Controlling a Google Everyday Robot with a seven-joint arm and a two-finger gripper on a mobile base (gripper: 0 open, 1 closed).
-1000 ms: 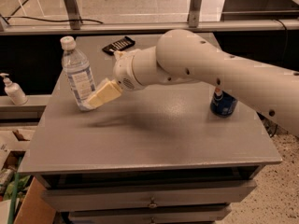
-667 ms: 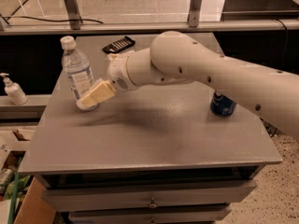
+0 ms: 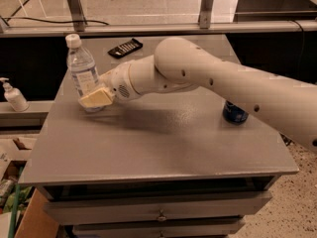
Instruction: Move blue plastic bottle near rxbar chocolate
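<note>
The blue plastic bottle (image 3: pixel 82 72) stands upright near the left edge of the grey table (image 3: pixel 148 143); it is clear with a white cap and a pale label. My gripper (image 3: pixel 95 98) reaches in from the right, its cream fingers (image 3: pixel 101 96) at the bottle's lower part, in front of its base. The rxbar chocolate (image 3: pixel 125 47), a flat black bar with white marks, lies at the back of the table, behind and to the right of the bottle. My white arm (image 3: pixel 208 83) crosses the table's middle.
A blue Pepsi can (image 3: pixel 234 113) stands at the table's right side, partly hidden by my arm. A small white pump bottle (image 3: pixel 13 95) sits on a ledge to the left. Drawers (image 3: pixel 158 214) are under the table top.
My gripper has moved left and slightly down, closing on the bottle's lower part. The bottle has shifted slightly toward the back; the bar has stayed in place.
</note>
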